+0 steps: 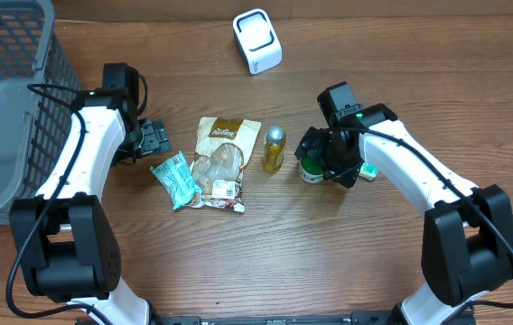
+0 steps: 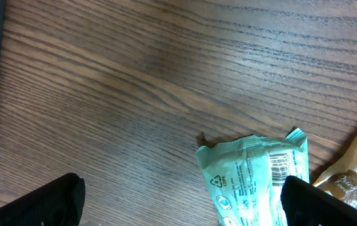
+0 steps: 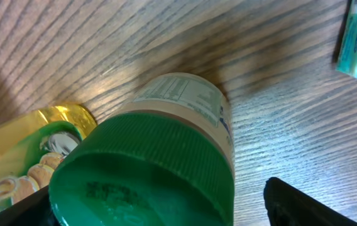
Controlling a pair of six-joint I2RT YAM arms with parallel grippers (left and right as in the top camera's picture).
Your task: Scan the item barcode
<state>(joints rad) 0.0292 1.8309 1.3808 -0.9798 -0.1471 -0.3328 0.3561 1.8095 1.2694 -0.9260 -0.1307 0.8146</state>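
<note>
right gripper (image 3: 166, 210) straddles the green-lidded jar (image 3: 159, 157), five o'clock from the scanner (image 1: 256, 41), jaws spread, not pinching. it should centre, then clamp, leaving the label (image 3: 178, 94) uncovered. left gripper (image 2: 181, 204) spread, empty.

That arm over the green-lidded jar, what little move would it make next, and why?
Probably close the right gripper on the jar: its fingers straddle the green lid, and a gap shows beside one finger, so the jar looks not yet gripped. It must be held to reach the white scanner.
</note>
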